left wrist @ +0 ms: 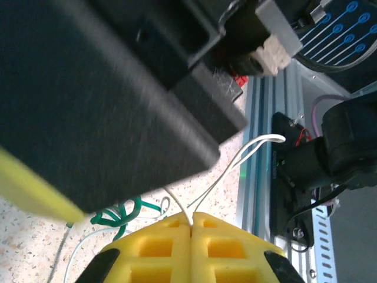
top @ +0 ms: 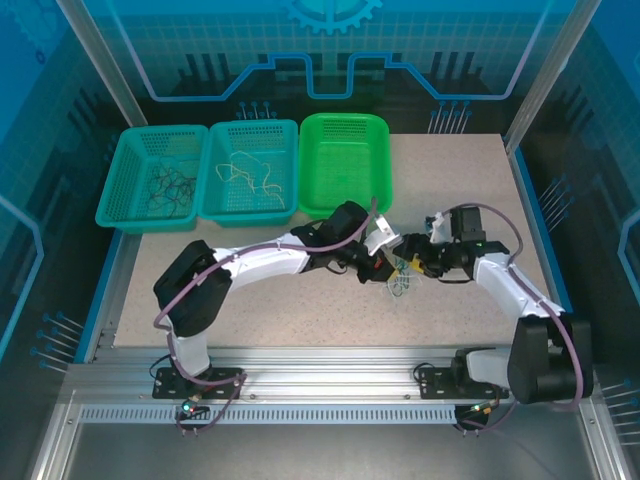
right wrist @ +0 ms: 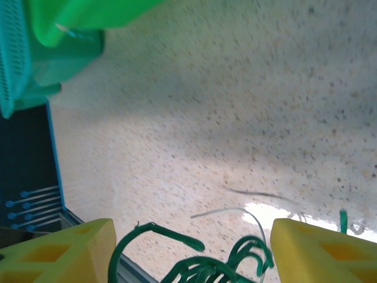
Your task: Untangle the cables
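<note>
A small tangle of cables [top: 403, 285] hangs above the speckled table between my two grippers. My left gripper [left wrist: 191, 223] is shut on a thin white cable [left wrist: 259, 144], which loops up and away from the pinched yellow fingertips. A green cable [left wrist: 118, 215] curls above the table just left of them. My right gripper [right wrist: 191, 256] hangs open over the tangle, and several green cable loops [right wrist: 206, 268] sit between its yellow fingers [right wrist: 321, 250] without touching them. A thin whitish cable [right wrist: 235, 211] lies just beyond. From above, the left gripper [top: 383, 264] and right gripper [top: 414, 264] are almost touching.
Three baskets line the table's back left. A teal basket [top: 150, 132] holds dark cables, a second teal basket [top: 252, 125] holds whitish ones, and a green basket [top: 343, 118] stands beside them. The right arm's dark body [left wrist: 106, 88] looms close over the left gripper.
</note>
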Robot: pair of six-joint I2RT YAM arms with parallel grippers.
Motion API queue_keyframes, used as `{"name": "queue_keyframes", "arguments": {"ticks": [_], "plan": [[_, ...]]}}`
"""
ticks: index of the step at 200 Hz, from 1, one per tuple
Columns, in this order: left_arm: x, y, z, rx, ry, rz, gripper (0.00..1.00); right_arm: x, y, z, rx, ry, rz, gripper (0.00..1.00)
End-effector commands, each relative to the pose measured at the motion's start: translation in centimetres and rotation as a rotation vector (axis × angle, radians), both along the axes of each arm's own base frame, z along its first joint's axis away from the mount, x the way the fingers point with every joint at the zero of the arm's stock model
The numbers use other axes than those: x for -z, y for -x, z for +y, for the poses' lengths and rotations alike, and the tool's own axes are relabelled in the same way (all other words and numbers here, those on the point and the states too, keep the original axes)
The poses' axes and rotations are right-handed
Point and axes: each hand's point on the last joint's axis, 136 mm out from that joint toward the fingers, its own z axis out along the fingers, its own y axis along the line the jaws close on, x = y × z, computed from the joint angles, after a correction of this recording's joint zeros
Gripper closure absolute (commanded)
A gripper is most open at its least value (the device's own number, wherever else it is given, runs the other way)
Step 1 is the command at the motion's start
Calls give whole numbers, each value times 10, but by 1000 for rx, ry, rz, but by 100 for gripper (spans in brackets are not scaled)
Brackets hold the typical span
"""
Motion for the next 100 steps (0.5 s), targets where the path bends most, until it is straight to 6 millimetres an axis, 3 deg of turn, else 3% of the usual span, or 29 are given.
{"name": "queue_keyframes", "arguments": {"ticks": [1, 32, 83, 100], "plan": [[40, 14, 2, 46, -88, 26, 100, 26, 14, 2, -53, 56, 63, 29], [59, 23, 7, 47, -121, 41, 100, 47, 16, 6, -76, 107, 116, 33], [60, 24, 9, 42, -115, 42, 100, 57, 18, 11, -109, 148, 142, 41], [57, 23, 7, 40, -107, 37, 100, 57, 18, 8, -102, 168, 141, 53]]}}
